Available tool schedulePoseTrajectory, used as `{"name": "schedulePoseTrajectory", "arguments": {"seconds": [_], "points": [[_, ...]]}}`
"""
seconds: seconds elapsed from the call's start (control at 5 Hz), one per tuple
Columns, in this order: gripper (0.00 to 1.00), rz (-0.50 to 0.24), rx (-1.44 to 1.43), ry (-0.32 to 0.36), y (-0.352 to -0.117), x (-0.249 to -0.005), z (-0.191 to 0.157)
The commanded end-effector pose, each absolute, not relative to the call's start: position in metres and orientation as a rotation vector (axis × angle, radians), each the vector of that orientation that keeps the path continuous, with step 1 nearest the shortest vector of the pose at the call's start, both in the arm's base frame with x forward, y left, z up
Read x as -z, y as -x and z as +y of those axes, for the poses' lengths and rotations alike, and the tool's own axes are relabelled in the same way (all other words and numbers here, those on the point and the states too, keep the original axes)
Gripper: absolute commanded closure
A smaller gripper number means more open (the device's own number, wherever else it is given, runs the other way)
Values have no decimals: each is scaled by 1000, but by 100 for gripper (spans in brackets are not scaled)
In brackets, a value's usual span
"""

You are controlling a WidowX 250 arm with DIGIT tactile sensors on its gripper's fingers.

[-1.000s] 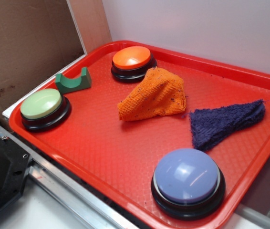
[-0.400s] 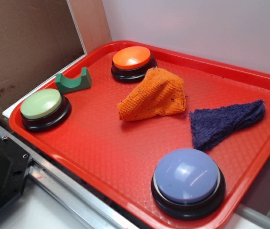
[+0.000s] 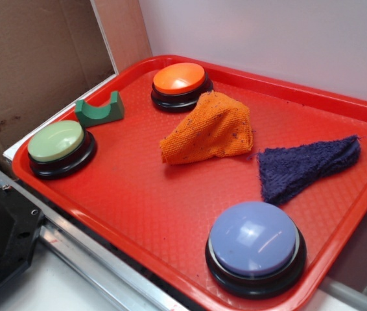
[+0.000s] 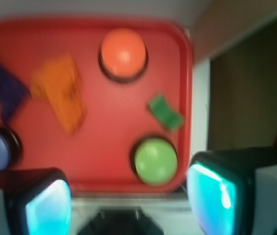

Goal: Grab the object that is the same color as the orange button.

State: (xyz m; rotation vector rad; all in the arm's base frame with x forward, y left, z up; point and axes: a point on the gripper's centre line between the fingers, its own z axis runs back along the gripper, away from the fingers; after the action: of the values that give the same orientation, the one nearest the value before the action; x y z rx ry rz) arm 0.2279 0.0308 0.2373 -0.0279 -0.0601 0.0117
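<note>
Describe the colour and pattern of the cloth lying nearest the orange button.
Orange knitted cloth flecked with small dark specks, clearest in the exterior view.

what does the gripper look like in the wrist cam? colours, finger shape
Blurry view. The gripper shows two chunky fingers with rounded black housings and glowing cyan-to-white pad faces. A pale grey or white block sits beside each finger at the frame corners. No cables or markings are legible.

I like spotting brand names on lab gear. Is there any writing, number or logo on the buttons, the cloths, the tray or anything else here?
None: no readable text shows in either view.
The orange button, pale green button and lavender-blue button have plain tops.
The orange rag, purple cloth, green block and red tray carry no label.
The wrist view is blurred, so small print there could not be read.
</note>
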Motion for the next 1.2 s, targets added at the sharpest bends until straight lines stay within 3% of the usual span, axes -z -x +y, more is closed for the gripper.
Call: {"name": "schedulePoseTrajectory", "arguments": {"seconds": [0.0, 0.2, 0.6, 0.8, 1.0], "points": [[0, -123, 324, 122, -278, -263, -61], [0, -82, 456, 112, -267, -252, -112], [0, -82, 456, 112, -267, -252, -112], [0, -124, 432, -6, -259, -236, -102], [0, -70, 513, -1, -295, -187, -99]]}}
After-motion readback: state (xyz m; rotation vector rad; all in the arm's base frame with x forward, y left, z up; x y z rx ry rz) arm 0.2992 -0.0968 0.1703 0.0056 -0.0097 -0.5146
